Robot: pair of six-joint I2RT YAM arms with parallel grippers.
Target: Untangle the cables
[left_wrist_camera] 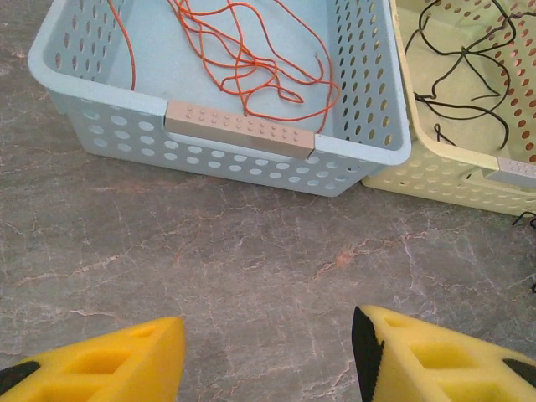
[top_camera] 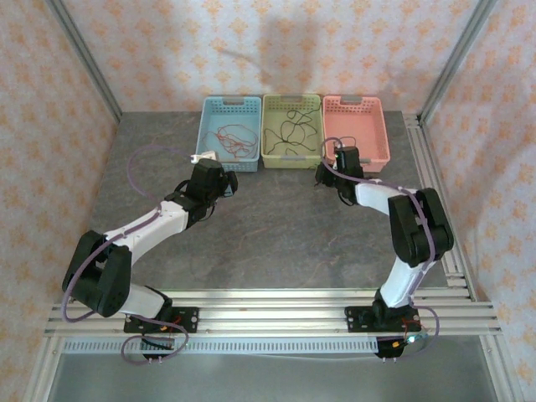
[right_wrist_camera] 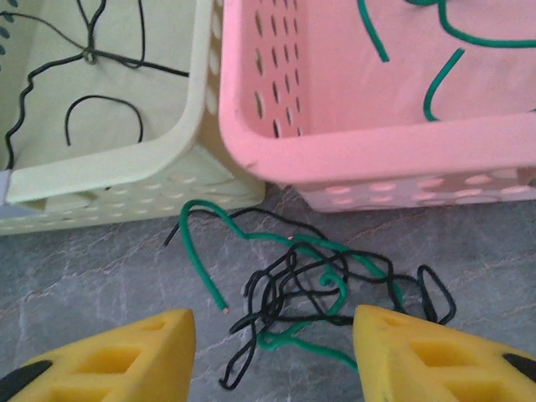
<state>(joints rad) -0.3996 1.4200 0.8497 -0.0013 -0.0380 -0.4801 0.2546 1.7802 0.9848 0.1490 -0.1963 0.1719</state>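
Just in front of the pink basket (right_wrist_camera: pixel 377 146), the right gripper (right_wrist_camera: pixel 272 328), jaws apart and empty, hangs over a green-and-black cable clump (right_wrist_camera: pixel 311 289), seemingly poised to pinch one strand.

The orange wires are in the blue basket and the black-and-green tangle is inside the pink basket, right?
No. The right wrist view shows the tangle of thin black and green wires lying on the grey table, in front of the pink plastic basket. The thin orange wires are in the blue plastic basket.
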